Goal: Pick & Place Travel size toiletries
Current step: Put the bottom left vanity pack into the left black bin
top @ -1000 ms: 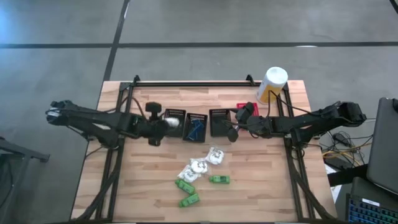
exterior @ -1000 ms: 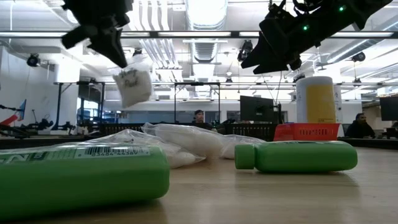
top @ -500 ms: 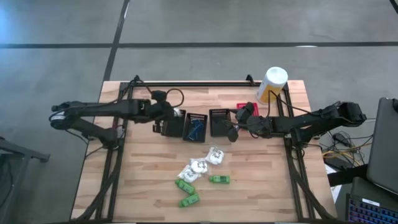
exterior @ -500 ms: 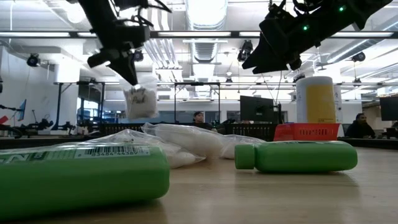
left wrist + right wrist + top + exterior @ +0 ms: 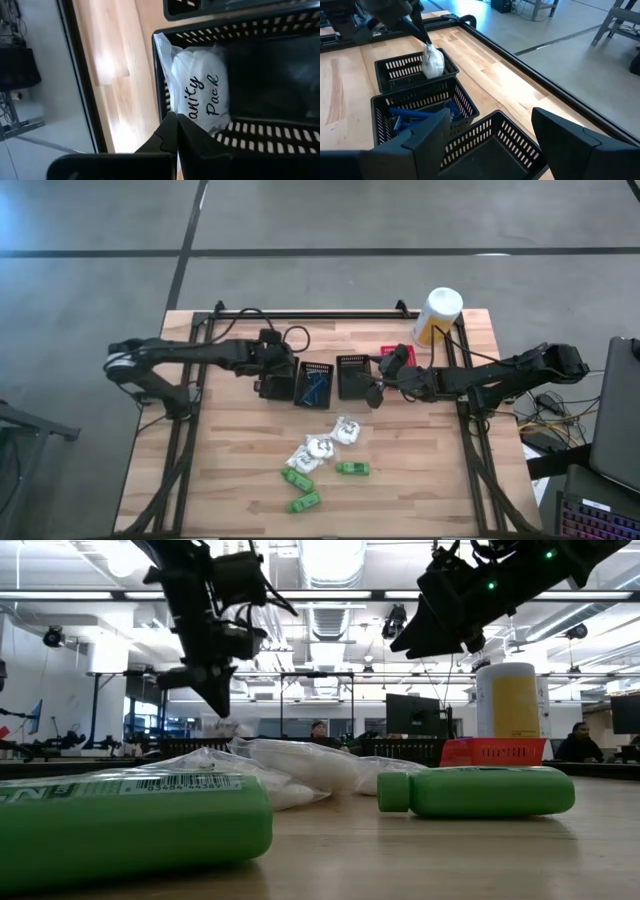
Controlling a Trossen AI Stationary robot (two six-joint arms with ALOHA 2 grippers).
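Note:
My left gripper (image 5: 277,372) is shut on a white clear-wrapped pack (image 5: 200,92) marked "Vanity Pack", over the leftmost black mesh basket (image 5: 272,388). In the right wrist view the pack (image 5: 433,62) hangs in that basket's mouth (image 5: 400,67). My right gripper (image 5: 372,392) waits open above the third black basket (image 5: 352,375), nothing between its fingers. More toiletries lie on the near half of the table: three white wrapped lumps (image 5: 347,430) (image 5: 315,448) and three green bottles (image 5: 353,468) (image 5: 297,478) (image 5: 305,502). My left gripper pinches the pack's clear wrapper at its upper end (image 5: 172,111) between its two shut fingers (image 5: 422,36). The fingers slant down from above. The pack hangs below them inside the basket's walls; whether it touches the basket's floor I cannot tell.
The middle black basket (image 5: 314,383) holds blue items. A small red basket (image 5: 393,354) and a tall white-and-yellow canister (image 5: 438,315) stand at the far right. A black rail (image 5: 310,314) runs along the far edge. Bare wood lies at the near left and near right.
My left gripper, still shut on the pack, has swung toward the table's right and far side and gone down. The pack, which hung high beside the baskets, now hangs low in the leftmost basket's mouth.

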